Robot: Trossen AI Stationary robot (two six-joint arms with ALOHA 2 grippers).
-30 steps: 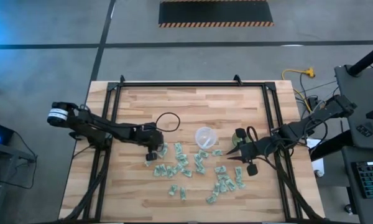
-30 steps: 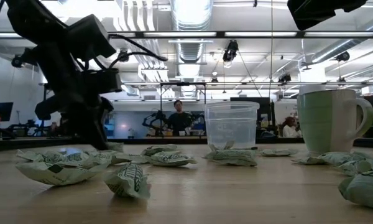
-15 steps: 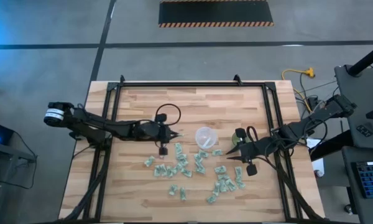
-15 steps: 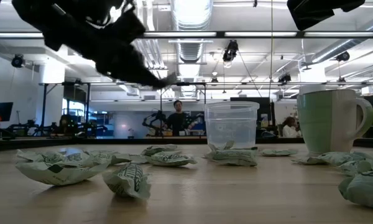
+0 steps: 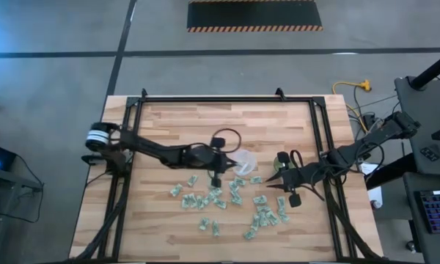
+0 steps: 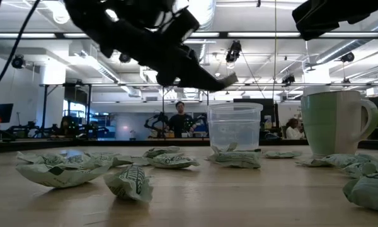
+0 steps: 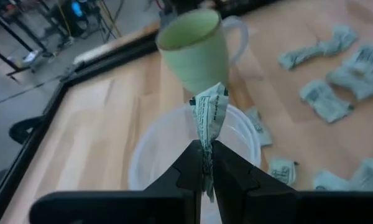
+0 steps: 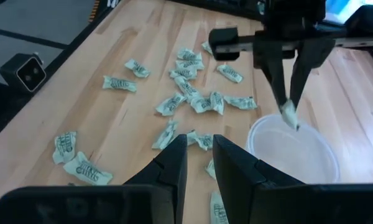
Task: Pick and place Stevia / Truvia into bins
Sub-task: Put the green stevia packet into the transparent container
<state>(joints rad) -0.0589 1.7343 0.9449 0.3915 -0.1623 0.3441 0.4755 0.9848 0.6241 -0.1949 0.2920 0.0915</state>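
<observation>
From my station, the left gripper [image 7: 203, 163] is out over the middle of the counter [image 5: 169, 132], clenched on a single sachet [image 7: 209, 118] that sticks up from between its fingertips, and it hangs above the rim of the clear cup [image 5: 242, 160]; in the low view the pinched sachet sits just higher than that cup's lip. Below and around it the loose sachets [image 5: 213, 198] lie scattered across the wood in a band in front of the cups, a few crumpled ones touching the clear cup's base. To the right of the clear cup stands the green cup [image 6: 335, 123], upright with its handle showing, and more sachets lie in front of it. Farther right, the right gripper [image 5: 273, 184] waits just beside the green cup, high over the counter, its fingers [image 8: 171, 163] parted a little with nothing between them.
</observation>
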